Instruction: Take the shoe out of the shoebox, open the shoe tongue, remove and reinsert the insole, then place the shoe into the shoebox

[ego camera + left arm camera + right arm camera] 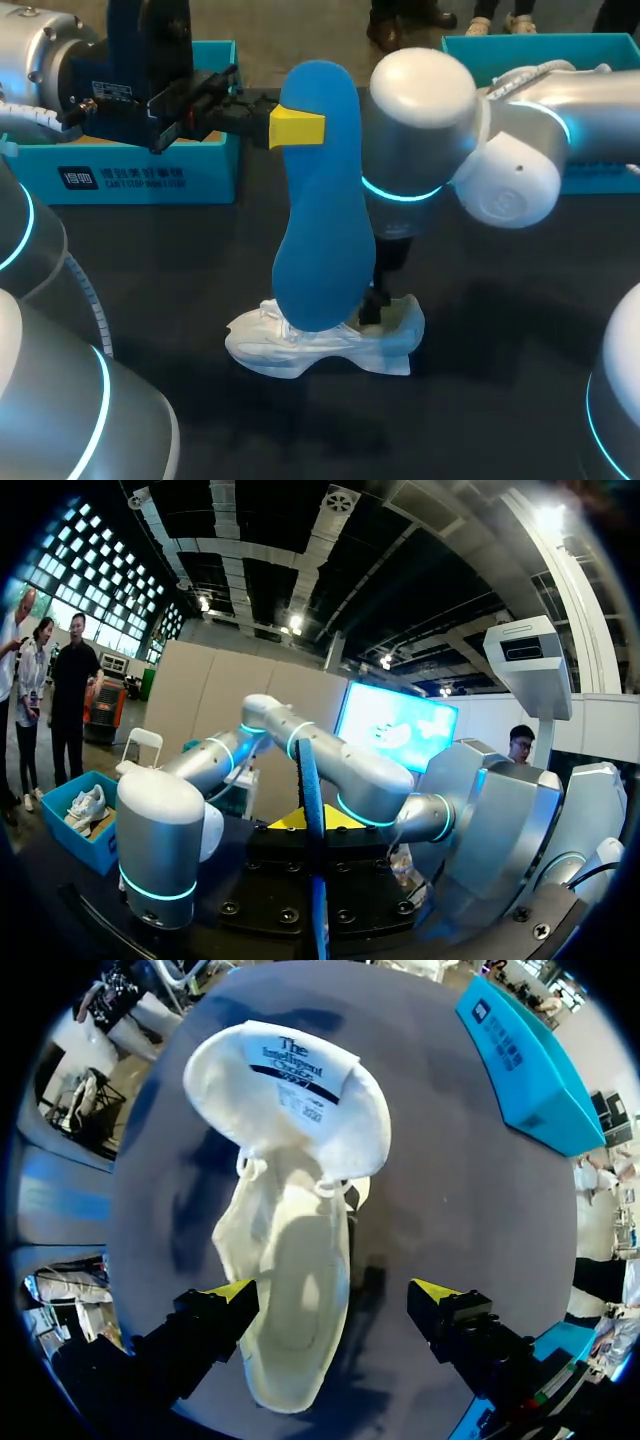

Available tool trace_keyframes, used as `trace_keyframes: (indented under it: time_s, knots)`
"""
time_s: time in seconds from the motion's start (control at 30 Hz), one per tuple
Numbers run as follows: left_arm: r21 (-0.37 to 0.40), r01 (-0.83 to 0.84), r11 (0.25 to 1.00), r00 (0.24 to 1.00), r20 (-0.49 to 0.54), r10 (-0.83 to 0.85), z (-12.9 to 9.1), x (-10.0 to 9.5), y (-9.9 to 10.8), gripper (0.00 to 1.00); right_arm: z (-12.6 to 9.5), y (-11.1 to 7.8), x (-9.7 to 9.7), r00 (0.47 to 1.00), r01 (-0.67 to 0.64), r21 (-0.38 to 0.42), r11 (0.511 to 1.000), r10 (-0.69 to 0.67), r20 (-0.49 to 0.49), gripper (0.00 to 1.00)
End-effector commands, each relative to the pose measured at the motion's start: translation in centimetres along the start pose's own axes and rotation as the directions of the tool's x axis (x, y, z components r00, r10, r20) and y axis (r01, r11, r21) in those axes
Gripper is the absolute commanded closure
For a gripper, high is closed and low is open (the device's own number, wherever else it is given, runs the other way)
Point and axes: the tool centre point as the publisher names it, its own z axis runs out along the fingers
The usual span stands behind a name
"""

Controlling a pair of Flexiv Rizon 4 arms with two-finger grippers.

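**Matt foam, soft cloth, glossy shells**

The blue insole (318,210) looks to us like matt foam, smooth and without shine. The white shoe (315,345) is soft cloth, dull all over. Its tongue (300,1080) shows a fine woven lining with a printed cloth label. The table (500,330) has a dark matt top. Our right arm (425,90) wears a smooth, glossy silver-white shell that catches the lights. The right gripper (333,1295) has matt black fingers with plain yellow tips. The teal shoebox (200,175) has a smooth, faintly sheeny wall, and we cannot tell card from plastic.
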Motion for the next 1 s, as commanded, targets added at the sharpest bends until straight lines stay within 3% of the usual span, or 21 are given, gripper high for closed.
trace_keyframes:
  time_s: [0.03,0.43,0.53,0.63,0.73,0.77,0.8,1.0]
  knots:
    - [-0.003,0.0,1.0,1.0,-0.002,0.0,0.1,-0.1,-0.1,1.0,1.4,0.7,-0.3,1.0,-0.016,0.012,1.0,0.016,0.015,0.0]
    - [-0.003,0.0,1.0,1.0,-0.002,0.0,0.1,-0.1,-0.1,1.0,3.5,0.8,-0.8,0.999,-0.05,0.013,0.999,0.049,0.019,0.0]
    - [-0.003,0.0,1.0,1.0,-0.002,0.0,0.1,-0.1,-0.1,1.0,4.0,0.7,-0.9,0.998,-0.059,0.019,0.998,0.059,0.012,0.22]
    - [-0.003,0.0,1.0,1.0,-0.002,0.0,0.1,-0.1,-0.1,1.0,4.4,0.8,-1.1,0.998,-0.06,0.018,0.998,0.06,0.007,0.33]
    - [-0.003,0.0,1.0,1.0,-0.002,0.0,0.1,-0.1,-0.1,1.0,4.6,1.0,-1.2,0.998,-0.064,0.021,0.998,0.064,0.005,0.59]
    - [-0.003,0.0,1.0,1.0,-0.002,0.0,0.1,-0.1,-0.1,1.0,4.6,1.0,-1.2,0.998,-0.066,0.021,0.998,0.066,0.006,0.84]
    - [-0.003,0.0,1.0,1.0,-0.002,0.0,0.1,-0.1,-0.1,1.0,4.6,1.0,-1.2,0.998,-0.067,0.022,0.998,0.067,0.007,1.0]
    - [-0.003,0.0,1.0,1.0,-0.002,0.0,0.1,-0.1,-0.1,1.0,4.5,0.9,-1.0,0.997,-0.077,0.043,0.996,0.076,0.006,1.0]
